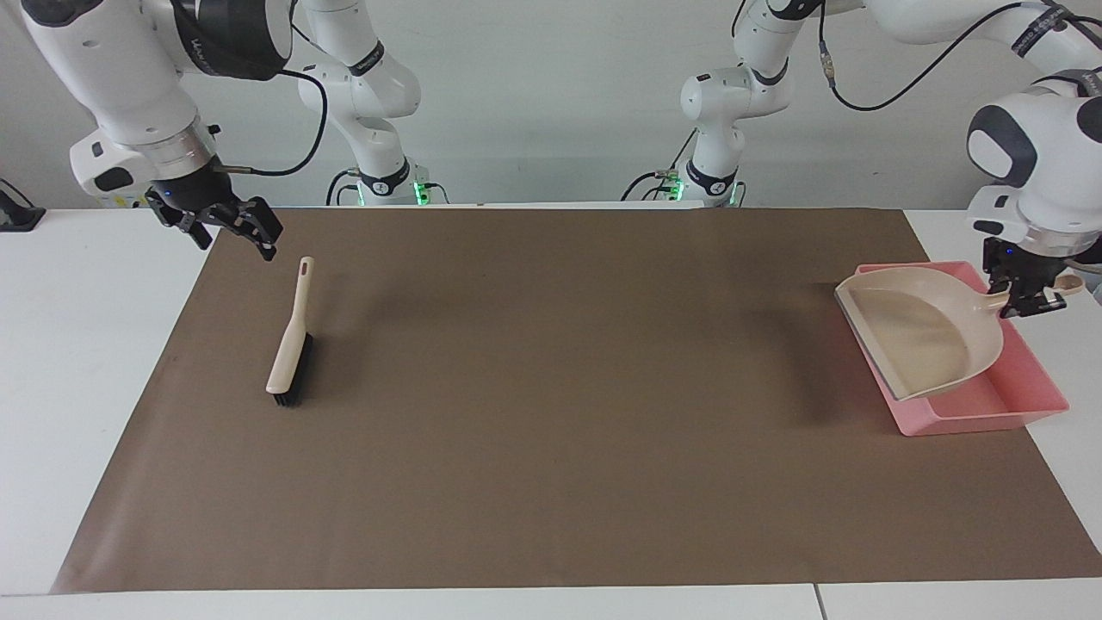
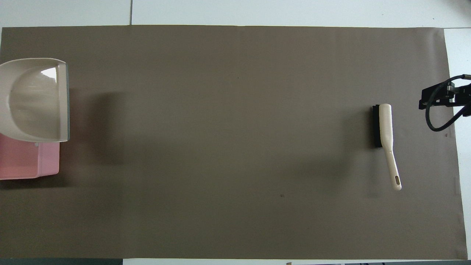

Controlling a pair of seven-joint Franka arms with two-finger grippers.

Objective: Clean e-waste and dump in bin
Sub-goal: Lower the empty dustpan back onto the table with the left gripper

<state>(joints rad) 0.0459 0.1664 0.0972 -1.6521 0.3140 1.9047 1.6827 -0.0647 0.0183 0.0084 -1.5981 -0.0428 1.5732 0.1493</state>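
dustpan held over the pink bin, brush lying loose

where the brown paper mat [image 1: 560,405] reaches the left arm's end of the table, we see the shallow rectangular pink plastic bin [image 1: 1024,405]. over it hangs a beige plastic dustpan [image 1: 925,340], roughly level, hiding most of the bin's floor. the left gripper [image 1: 1029,297] has its jaws clamped on the dustpan's short handle. we cannot find the tiny e-waste part in either view. toward the right arm's end, a cream-handled brush with black bristles [image 1: 290,349] lies flat on the mat, its handle pointing toward the robots. the right gripper [image 1: 225,226] hangs in the air over the mat's edge, apart from the brush, jaws spread wide and holding nothing.
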